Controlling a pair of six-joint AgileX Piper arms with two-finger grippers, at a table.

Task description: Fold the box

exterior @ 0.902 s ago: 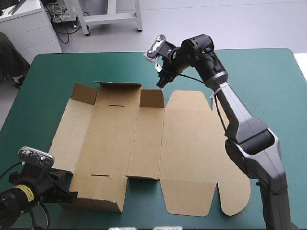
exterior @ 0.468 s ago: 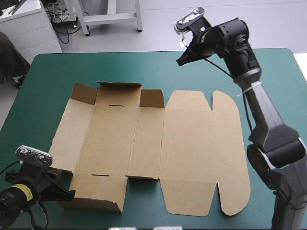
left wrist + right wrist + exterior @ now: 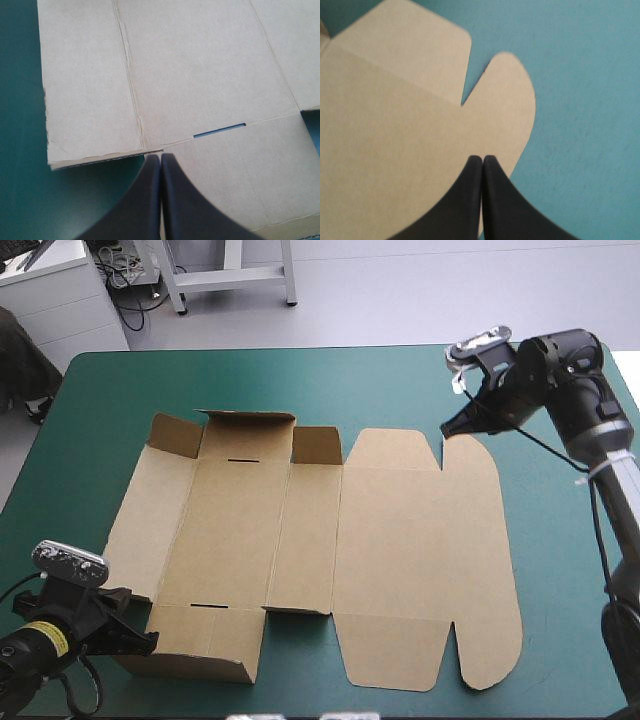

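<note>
The brown box [image 3: 400,540] lies opened out on the teal-green cover [image 3: 560,380], filling the middle of the table. Most of the sheet is flat. Along its far edge, toward the left, three short flaps [image 3: 245,428] stand raised. At the near left corner, the near flap [image 3: 200,635] is tilted up from the cover. The broad lid panel on the right lies flat, with a rounded tab [image 3: 512,85] at its far right corner, set off from the neighbouring flap by a narrow notch.

The left gripper [image 3: 145,642] sits low at the near left corner of the box. Its black fingers are pressed together into one point. In the left wrist view the tip meets the board's edge where the side panel ends and the near flap begins, and a thin slot [image 3: 220,131] shows just ahead of it. No board can be seen between the fingers.

The right gripper [image 3: 446,429] is at the far right corner, fingers likewise pressed together, its tip over the rounded tab and near the tab's outer edge. It holds nothing.
</note>
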